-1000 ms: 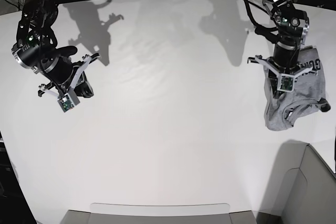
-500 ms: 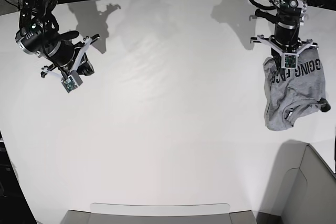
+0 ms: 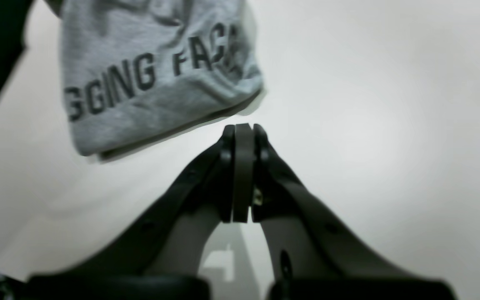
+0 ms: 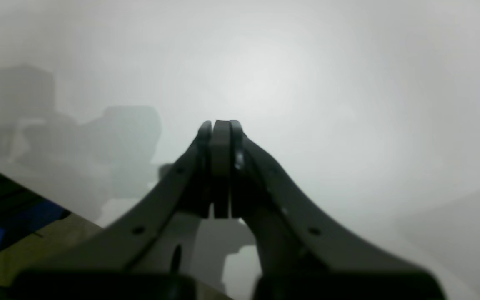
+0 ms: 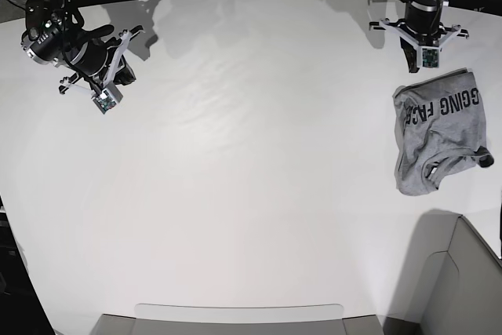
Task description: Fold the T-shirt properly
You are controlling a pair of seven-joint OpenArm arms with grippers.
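Note:
The heather-grey T-shirt (image 5: 438,135) lies roughly folded on the white table (image 5: 251,154) at the right edge, with its black lettering facing up. It also shows in the left wrist view (image 3: 152,75), reading "GGING FAC". My left gripper (image 5: 412,59) is shut and empty, hovering just behind the shirt's far edge without touching it; its tips (image 3: 243,130) are pressed together. My right gripper (image 5: 125,73) is shut and empty at the far left of the table, over bare surface (image 4: 221,125).
A grey bin (image 5: 463,280) stands at the front right corner. A shallow grey tray (image 5: 239,315) lies along the front edge. The table's edge and dark floor clutter (image 4: 11,233) show at the lower left of the right wrist view.
Both arms have drawn back toward the table's far edge. My left gripper has come off the T-shirt, which now lies uncovered on the table.

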